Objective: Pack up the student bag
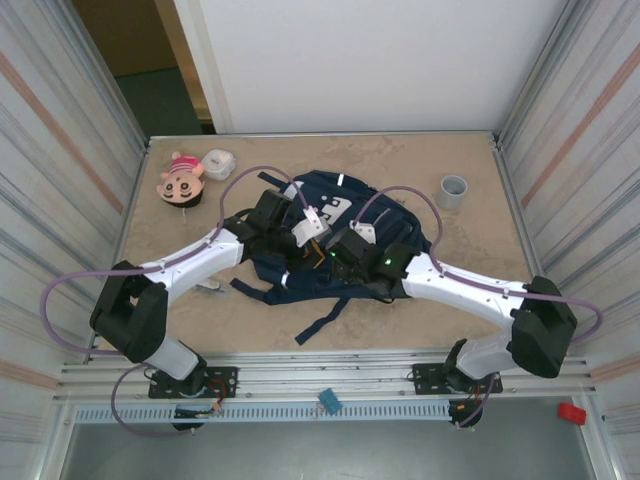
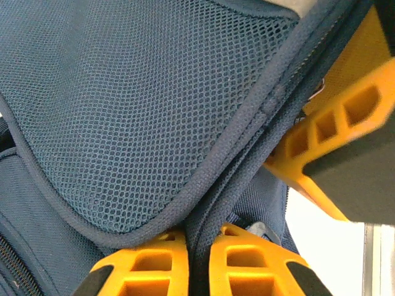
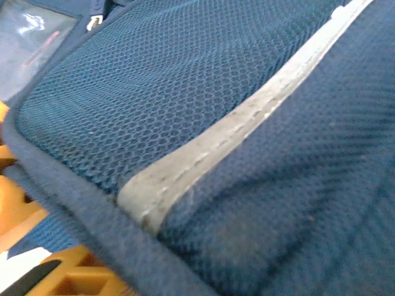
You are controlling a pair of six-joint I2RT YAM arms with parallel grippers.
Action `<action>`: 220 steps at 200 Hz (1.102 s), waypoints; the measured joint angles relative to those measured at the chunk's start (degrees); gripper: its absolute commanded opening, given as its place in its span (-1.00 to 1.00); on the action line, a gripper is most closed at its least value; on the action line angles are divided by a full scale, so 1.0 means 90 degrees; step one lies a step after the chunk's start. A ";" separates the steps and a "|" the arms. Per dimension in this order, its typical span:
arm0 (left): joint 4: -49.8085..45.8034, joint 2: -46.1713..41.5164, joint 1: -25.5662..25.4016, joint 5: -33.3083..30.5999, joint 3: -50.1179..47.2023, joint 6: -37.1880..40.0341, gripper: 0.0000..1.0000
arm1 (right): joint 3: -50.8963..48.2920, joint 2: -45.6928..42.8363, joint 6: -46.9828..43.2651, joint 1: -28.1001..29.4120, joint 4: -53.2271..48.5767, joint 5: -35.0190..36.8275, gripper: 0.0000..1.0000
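Observation:
The student bag [image 1: 318, 190], a navy-blue backpack with white stripes, lies flat in the middle of the table. Both arms reach in over it from the near edge. My left gripper [image 1: 312, 228] is shut on the bag's bound edge, and in the left wrist view the piping runs pinched between its orange fingertips [image 2: 199, 237]. My right gripper [image 1: 345, 240] sits close beside it on the same part of the bag. One of its orange fingers [image 2: 333, 123] lies against that edge. In the right wrist view, mesh and a white stripe [image 3: 203, 148] drape over its jaws, with one finger [image 3: 80, 277] showing below.
A doll's head [image 1: 182, 180] and a small white container [image 1: 218, 163] sit at the back left. A grey cup [image 1: 453, 190] stands at the back right. Loose bag straps [image 1: 320, 325] trail toward the front edge. Striped, curtain-like walls close both sides.

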 measured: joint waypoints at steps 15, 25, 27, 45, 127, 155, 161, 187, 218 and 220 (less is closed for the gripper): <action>0.0002 0.0000 0.0007 0.0005 0.0012 0.0000 -1.00 | 0.0046 0.0029 -0.0036 0.0007 -0.0119 0.0216 -0.62; 0.0002 0.0000 0.0007 0.0000 0.0032 0.0005 -1.00 | 0.0058 0.0017 -0.0070 0.0012 -0.0185 0.0350 -0.73; 0.0002 0.0000 0.0007 0.0000 0.0034 0.0010 -1.00 | 0.0058 0.0005 -0.0121 0.0012 -0.0209 0.0372 -0.75; 0.0000 0.0000 -0.0005 -0.0010 0.0083 0.0053 -1.00 | 0.0058 -0.0117 -0.0180 0.0010 -0.0325 0.0510 -0.85; -0.0029 0.0000 0.0124 0.0061 0.0163 0.0311 -1.00 | -0.0187 -0.1455 -0.0636 -0.0799 -0.1117 -0.0029 -1.00; -0.0109 0.0000 0.0197 0.0097 0.0163 0.0481 -1.00 | -0.0376 -0.1926 -0.1044 -0.1341 -0.1185 -0.0712 -1.00; -0.0131 0.0000 0.0214 0.0097 0.0163 0.0510 -1.00 | -0.0396 -0.2013 -0.1161 -0.1494 -0.1205 -0.0906 -1.00; -0.0206 0.0000 0.0306 0.0095 0.0155 0.0646 -1.00 | -0.0415 -0.2273 -0.1503 -0.2055 -0.1321 -0.1530 -1.00; -0.0350 0.0000 0.0440 -0.0005 0.0112 0.0845 -0.99 | -0.0580 -0.2387 -0.1836 -0.2322 -0.1268 -0.2159 -1.00; -0.0367 0.0000 0.0447 -0.0015 0.0109 0.0852 -0.98 | -0.0597 -0.2387 -0.1855 -0.2322 -0.1253 -0.2208 -1.00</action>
